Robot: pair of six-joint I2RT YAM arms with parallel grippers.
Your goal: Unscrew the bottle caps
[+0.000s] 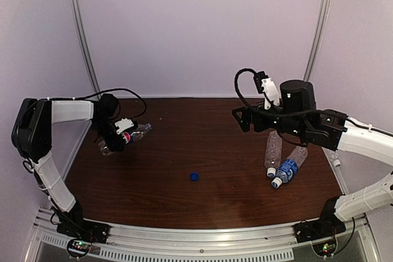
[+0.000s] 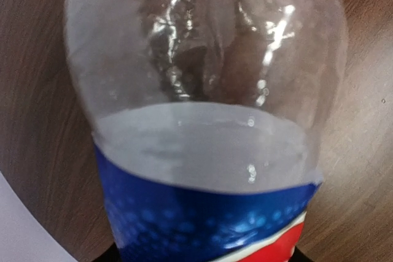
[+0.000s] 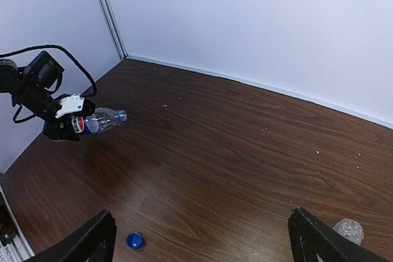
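My left gripper [image 1: 123, 133] is shut on the Pepsi bottle [image 1: 139, 131] and holds it off the table at the far left, neck pointing right. The bottle fills the left wrist view [image 2: 202, 151]. In the right wrist view its neck [image 3: 121, 115] shows a blue ring and no cap. A dark blue cap [image 1: 194, 176] lies loose on the table, also in the right wrist view [image 3: 134, 240]. My right gripper [image 3: 202, 250] is open wide and empty, raised above the right side [image 1: 241, 116]. Two capped bottles lie below it: an unlabelled one [image 1: 272, 150] and a blue-labelled one [image 1: 288, 167].
The Pepsi bottle's clear bottom end shows just under the left gripper by the left wall. The brown table [image 1: 202, 145] is enclosed by pale walls at the back and sides. A bottle's end [image 3: 348, 230] shows by my right finger.
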